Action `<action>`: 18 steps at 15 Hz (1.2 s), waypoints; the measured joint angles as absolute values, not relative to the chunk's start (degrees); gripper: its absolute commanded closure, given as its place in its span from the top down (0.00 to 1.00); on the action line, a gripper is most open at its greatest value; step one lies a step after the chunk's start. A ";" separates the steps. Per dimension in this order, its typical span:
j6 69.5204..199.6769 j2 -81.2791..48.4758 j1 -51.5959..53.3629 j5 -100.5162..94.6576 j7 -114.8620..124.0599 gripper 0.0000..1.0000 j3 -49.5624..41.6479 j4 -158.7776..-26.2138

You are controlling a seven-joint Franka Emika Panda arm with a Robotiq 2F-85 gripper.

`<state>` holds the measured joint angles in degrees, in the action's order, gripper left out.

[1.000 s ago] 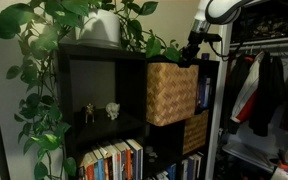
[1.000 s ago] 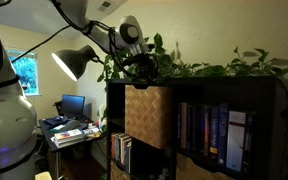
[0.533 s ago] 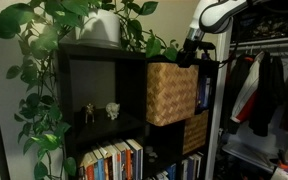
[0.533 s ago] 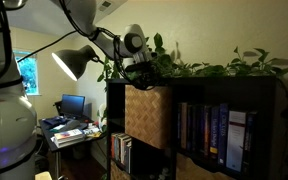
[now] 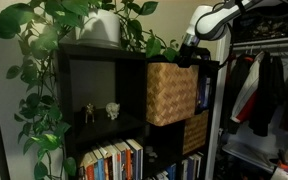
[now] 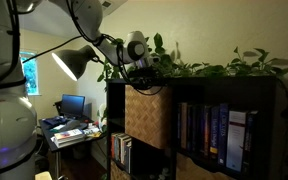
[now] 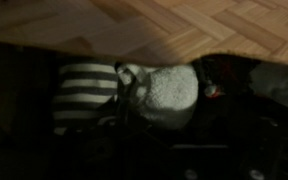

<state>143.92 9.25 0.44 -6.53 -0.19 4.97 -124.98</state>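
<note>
Soft toy point(image 7: 144, 95), striped at its left end and pale and fuzzy at its right, fills the middle of the wrist view. It lies in a dark hollow below a strip of woven basket rim point(image 7: 184, 25) that runs along the top of the frame. I take that hollow to be the inside of the woven basket point(image 5: 172, 93), though the darkness hides its walls.

The basket sits in an upper cube of a dark shelf point(image 5: 94, 50), right of centre in an exterior view, and juts forward out of it. A leafy plant point(image 5: 44, 40) spreads over the shelf top and books point(image 5: 114, 162) fill the row beneath.

The tool point(image 5: 189, 52) hangs in the upper right of that frame, just above the basket's top edge. It is too small in both exterior views, and its fingers are lost in the dark of the wrist view, so I cannot tell whether it is spread or closed.

Judging by the wrist view, the toy lies straight below the tool and apart from it. Its long axis runs left to right across the frame.
</note>
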 measured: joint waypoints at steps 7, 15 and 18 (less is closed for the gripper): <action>145.81 7.31 0.46 -4.23 -3.74 0.38 4.82 -125.06; 145.39 9.17 0.66 1.19 -7.89 0.10 4.67 -125.02; 143.43 11.17 0.72 2.20 -8.21 0.08 4.53 -124.99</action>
